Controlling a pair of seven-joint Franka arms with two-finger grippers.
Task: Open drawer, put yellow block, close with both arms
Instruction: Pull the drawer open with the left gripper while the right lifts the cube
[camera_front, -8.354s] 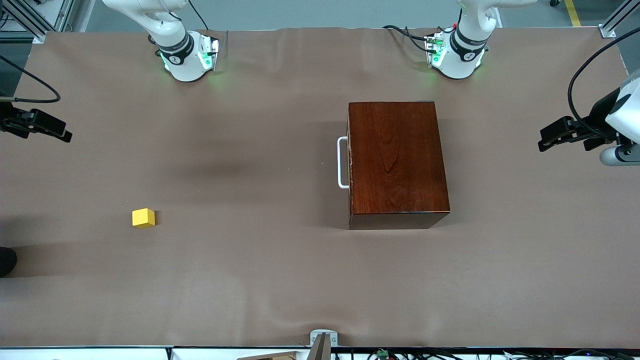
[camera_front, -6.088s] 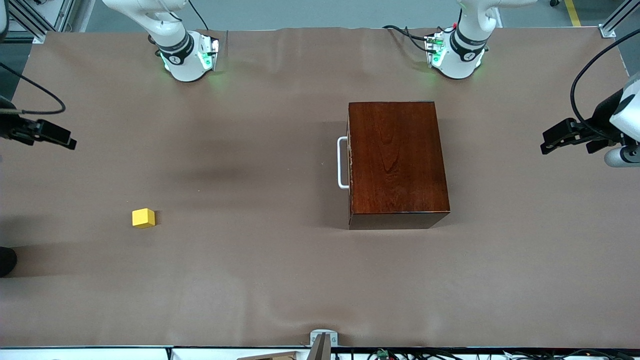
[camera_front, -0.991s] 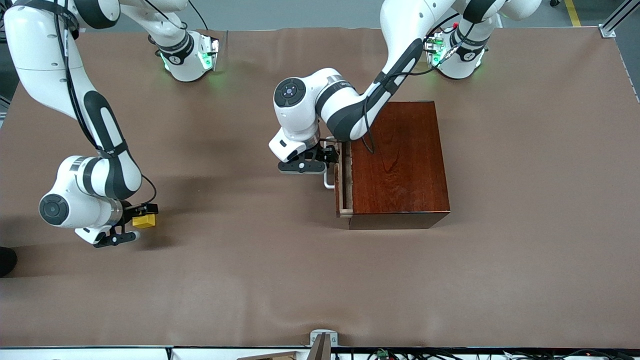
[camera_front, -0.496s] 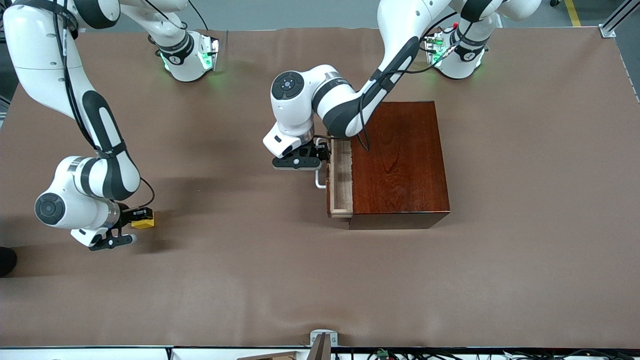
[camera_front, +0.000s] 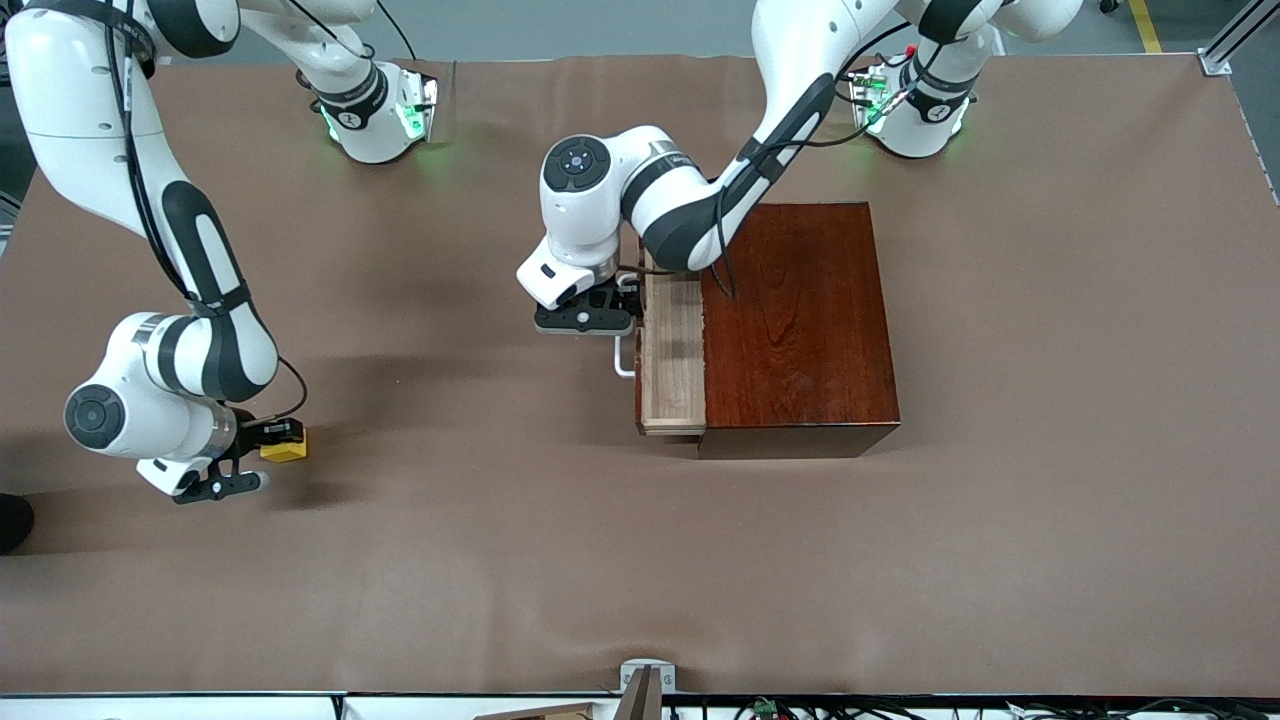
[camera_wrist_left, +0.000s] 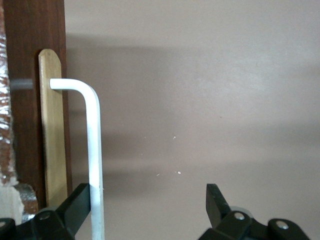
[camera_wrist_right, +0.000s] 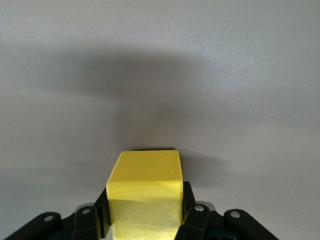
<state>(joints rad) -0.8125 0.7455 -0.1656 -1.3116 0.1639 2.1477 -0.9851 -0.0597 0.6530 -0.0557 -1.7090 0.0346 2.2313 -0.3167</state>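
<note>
The yellow block (camera_front: 285, 449) is clamped between the closed fingers of the right gripper (camera_front: 262, 452), low over the brown table cover (camera_front: 500, 560), well apart from the mahogany box (camera_front: 795, 325), toward the right arm's end. The left gripper (camera_front: 612, 312) stands with its fingers spread wide, one finger (camera_wrist_left: 80, 202) touching the white bar handle (camera_wrist_left: 95, 165); nothing is clamped. The drawer (camera_front: 672, 350) is drawn partly out of the box, its pale-wood tray exposed. Bare cover is seen between drawer and block.
</note>
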